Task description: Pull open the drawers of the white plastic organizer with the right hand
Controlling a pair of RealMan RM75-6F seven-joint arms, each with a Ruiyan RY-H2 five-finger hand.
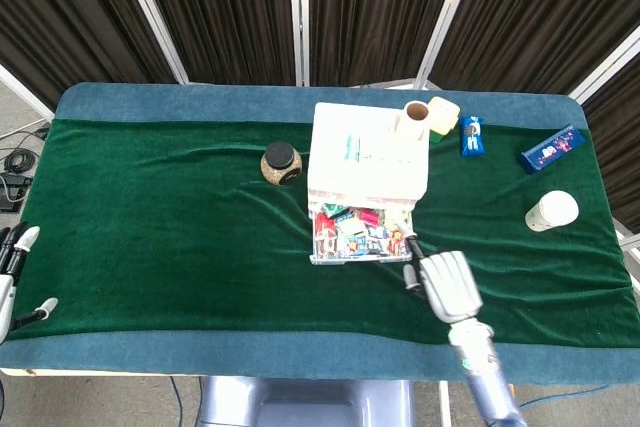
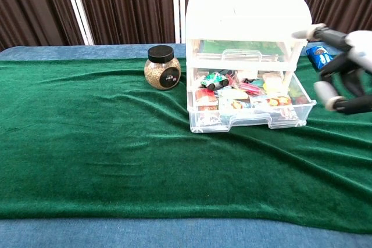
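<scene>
The white plastic organizer (image 1: 366, 160) (image 2: 246, 20) stands at the table's middle. Its lowest drawer (image 1: 359, 238) (image 2: 251, 107) is pulled out toward me, showing a toy car and colourful packets. The drawer above it, with green cloth showing through it, stays closed. My right hand (image 1: 447, 285) (image 2: 344, 78) hovers just right of the open drawer's front corner, off the drawer, fingers loosely bent and apart, holding nothing. My left hand (image 1: 12, 265) hovers at the table's far left edge, fingers apart and empty.
A glass jar with a black lid (image 1: 281, 163) (image 2: 162, 67) sits left of the organizer. On top of the organizer is a cardboard tube (image 1: 415, 118), and behind it a yellow item (image 1: 444, 114). Blue packets (image 1: 473, 135) (image 1: 552, 148) and a white cup (image 1: 552, 210) lie at the right.
</scene>
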